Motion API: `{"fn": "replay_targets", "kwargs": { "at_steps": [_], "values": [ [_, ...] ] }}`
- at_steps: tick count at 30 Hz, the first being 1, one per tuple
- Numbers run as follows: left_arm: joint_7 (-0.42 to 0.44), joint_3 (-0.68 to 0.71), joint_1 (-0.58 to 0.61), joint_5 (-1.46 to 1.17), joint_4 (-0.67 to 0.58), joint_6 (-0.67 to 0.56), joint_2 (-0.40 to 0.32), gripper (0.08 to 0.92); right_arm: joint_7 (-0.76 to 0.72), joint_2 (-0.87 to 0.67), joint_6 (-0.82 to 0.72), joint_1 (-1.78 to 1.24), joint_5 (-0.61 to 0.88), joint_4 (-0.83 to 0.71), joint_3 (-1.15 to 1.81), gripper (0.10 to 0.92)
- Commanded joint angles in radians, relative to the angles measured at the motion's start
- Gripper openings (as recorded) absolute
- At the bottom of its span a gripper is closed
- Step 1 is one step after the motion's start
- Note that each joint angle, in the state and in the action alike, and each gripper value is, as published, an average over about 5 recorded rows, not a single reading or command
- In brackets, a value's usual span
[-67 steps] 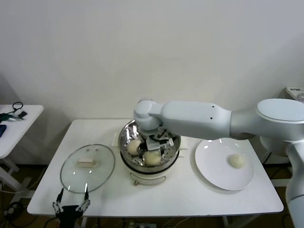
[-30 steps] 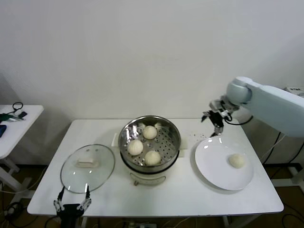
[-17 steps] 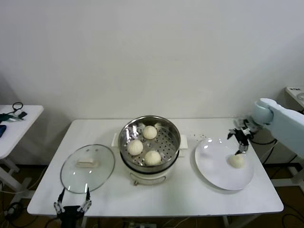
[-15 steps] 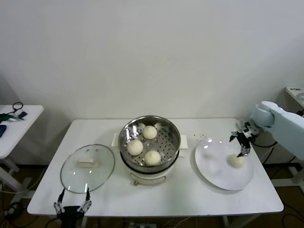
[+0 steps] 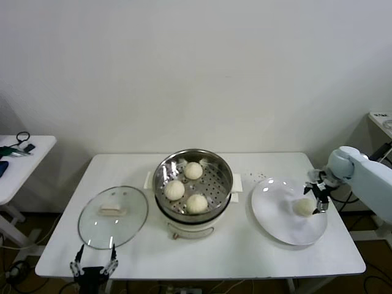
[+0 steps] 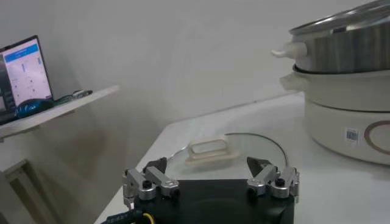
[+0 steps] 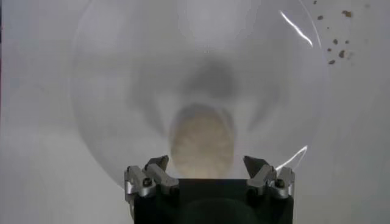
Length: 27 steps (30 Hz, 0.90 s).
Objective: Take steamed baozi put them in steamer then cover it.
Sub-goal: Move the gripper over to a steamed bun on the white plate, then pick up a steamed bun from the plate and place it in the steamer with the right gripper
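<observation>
Hovering over last baozi [image 5: 304,207] on plate [image 5: 277,220], right hand [image 5: 318,197] fingers apart; left hand [image 5: 92,267] parked, apart.

White table [image 5: 257,257], flat white plate [image 5: 272,214], brown crumbs [image 7: 338,42], side table [image 5: 24,160] with possibly tools, laptop [image 6: 24,72]

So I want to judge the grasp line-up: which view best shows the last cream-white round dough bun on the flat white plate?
The right wrist view: the cream-white round dough bun lies centred between the open right pincer. The head view shows it small, beside that pincer. The left wrist view misses it.
</observation>
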Motion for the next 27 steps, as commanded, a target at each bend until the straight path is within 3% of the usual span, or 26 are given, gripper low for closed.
{"fn": "replay_targets", "kwargs": {
  "at_steps": [1, 11, 20, 27],
  "values": [
    [-0.001, -0.004, -0.002, 0.0, 0.002, 0.001, 0.0, 0.823, 0.006, 0.054, 0.003, -0.046, -0.028, -0.052, 0.037, 0.823],
    [-0.003, -0.006, 0.009, 0.001, 0.005, -0.005, -0.003, 0.823, 0.0, 0.068, 0.013, -0.043, -0.048, -0.078, 0.038, 0.818],
    [-0.003, -0.005, 0.009, 0.0, 0.004, -0.005, -0.003, 0.823, -0.012, 0.057, 0.012, -0.034, -0.043, -0.081, 0.035, 0.732],
    [-0.003, -0.002, 0.009, 0.0, 0.0, -0.007, -0.003, 0.823, 0.004, 0.035, -0.026, 0.054, 0.076, -0.038, -0.047, 0.697]
  ]
}}
